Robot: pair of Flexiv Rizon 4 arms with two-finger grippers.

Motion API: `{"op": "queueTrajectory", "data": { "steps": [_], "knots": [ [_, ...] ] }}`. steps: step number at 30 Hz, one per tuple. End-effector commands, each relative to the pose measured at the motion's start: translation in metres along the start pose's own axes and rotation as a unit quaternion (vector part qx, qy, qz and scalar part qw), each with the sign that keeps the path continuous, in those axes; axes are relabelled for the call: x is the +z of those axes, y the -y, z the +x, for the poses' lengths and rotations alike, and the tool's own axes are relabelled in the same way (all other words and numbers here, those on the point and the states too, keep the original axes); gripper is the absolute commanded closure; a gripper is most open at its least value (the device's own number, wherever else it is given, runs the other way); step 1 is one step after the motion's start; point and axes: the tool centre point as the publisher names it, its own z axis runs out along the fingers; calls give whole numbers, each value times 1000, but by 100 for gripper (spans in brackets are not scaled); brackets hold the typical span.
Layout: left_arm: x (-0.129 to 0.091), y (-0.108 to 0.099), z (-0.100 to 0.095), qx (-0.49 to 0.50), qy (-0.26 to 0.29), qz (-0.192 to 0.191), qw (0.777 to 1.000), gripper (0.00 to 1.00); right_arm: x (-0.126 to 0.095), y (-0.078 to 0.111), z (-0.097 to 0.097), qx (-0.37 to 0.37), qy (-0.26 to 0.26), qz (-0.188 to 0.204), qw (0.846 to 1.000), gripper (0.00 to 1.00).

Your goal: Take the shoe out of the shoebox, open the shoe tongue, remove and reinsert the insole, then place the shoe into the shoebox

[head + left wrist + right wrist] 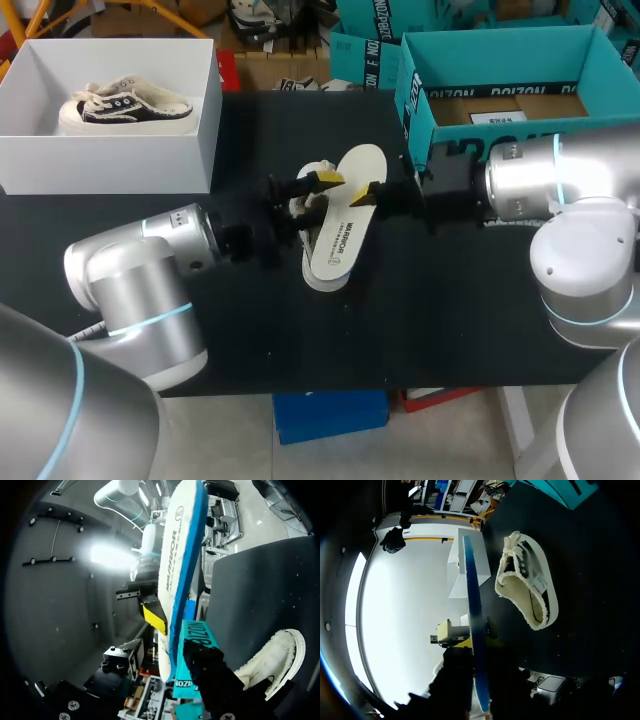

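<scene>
One black surface (480, 300) carries everything. At its far left stands the white shoebox (110, 165), open, with a second shoe (125, 105) inside. At the far right is an open teal box (500, 50).

Your task shoe (525, 580) is out of the box, in the middle of the surface. It stands on its sole with the opening facing up, and it looks free of both grippers. The insole (340, 235) is out of it and held up off the surface, just right of the shoe and partly over it. Its printed white face is up and its blue underside is turned away.

Your right gripper (365, 193) is closed on the insole near its far end, one yellow tip on the white face and the other on the blue side. Your left gripper (290, 205) sits at the insole's left side, beside the shoe. The insole's end runs in toward it, but that gripper is still open and not gripping yet.

I judge you are between removal and reinsertion. The next move calls for steadying the shoe with the opening accessible and tilting the insole toe-first toward it. Slide it in along the sole without folding. Expect the soft collar to collapse, and the shoe to skid if nothing pins it.
</scene>
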Motion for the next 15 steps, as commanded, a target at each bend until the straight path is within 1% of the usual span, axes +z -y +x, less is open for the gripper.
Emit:
{"op": "queueTrajectory", "data": {
  "steps": [1, 2, 3, 9, 10, 11, 15],
  "knots": [
    [4, 2, 0, 2, -1, -15, 1000, 76, 1, 0, 1, 0, 1, 0, 1000, 100],
    [5, 2, 0, 2, -1, -15, 1000, 91, 1, 0, 1, 0, 1, 0, 1000, 100],
    [5, 2, 0, 2, 0, -16, 1000, 100, 1, 0, 1, 0, 1, 0, 1000, 100],
    [5, 3, 2, 0, -10, -8, 1000, 100, 1, 0, 1, 0, 1, 0, 1000, 100],
    [4, 3, 2, 0, -14, -6, 1000, 100, 1, 0, 1, 0, 1, 0, 1000, 51],
    [3, 3, 3, -1, -19, -3, 1000, 100, 1, 0, 1, 0, 1, 0, 1000, 0],
    [-2, 6, 6, 2, -61, 11, 998, 100, -6, 0, 1, -8, 14, 3, 1000, 0]
  ]
}}
